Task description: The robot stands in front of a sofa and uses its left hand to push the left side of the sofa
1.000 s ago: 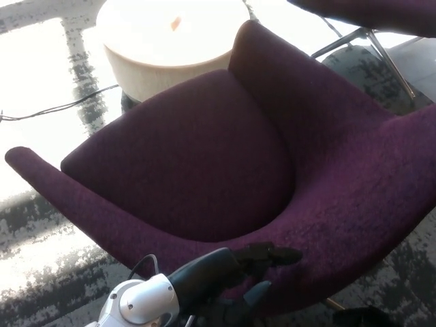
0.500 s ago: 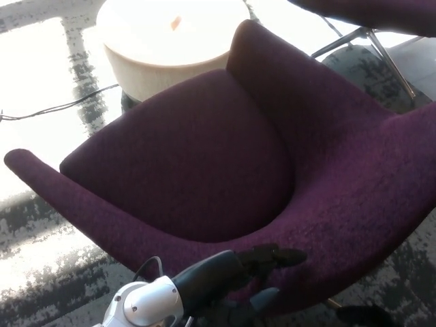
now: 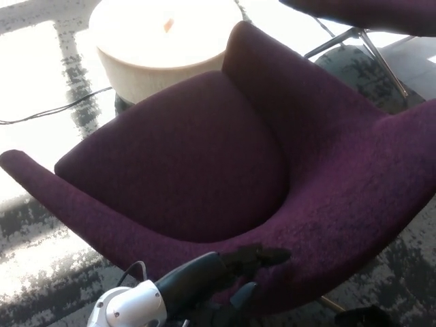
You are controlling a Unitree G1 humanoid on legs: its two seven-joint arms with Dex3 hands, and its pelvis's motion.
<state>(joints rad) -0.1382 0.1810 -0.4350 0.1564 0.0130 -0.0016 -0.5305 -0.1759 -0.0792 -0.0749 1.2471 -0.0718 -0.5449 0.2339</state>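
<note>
The left hand [image 3: 235,279] comes in from the bottom edge and rests against the near arm-rim of the purple sofa [image 3: 204,163], an armchair-shaped seat that fills most of the view. Its fingers [image 3: 262,256] are wide open and hold nothing: the upper ones lie flat on the top of the rim, a lower one [image 3: 242,297] presses the outer face just beneath. The seat cushion lies directly beyond the fingers, the backrest beyond and to their right, and the long low arm of the sofa runs away to their left.

The step in hand looks like the push itself. To do it well, I would keep the fingers flat and together on the upholstery so the load goes through the palm, not the fingertips, and drive forward along the forearm's line, level with the rim. Pressing downward would only sink into the padding; a push too far toward the fingers' right would turn the sofa instead of sliding it. The fabric looks rough enough to grip, so slipping seems a small risk.

Counted: one purple sofa; one round cream side table [image 3: 160,41] well beyond the fingers, bearing one small orange thing I cannot identify; one dark cable [image 3: 54,110] on the floor [image 3: 41,75]; part of one further purple seat [image 3: 368,12] with metal legs at the far right. The right hand does not show.
</note>
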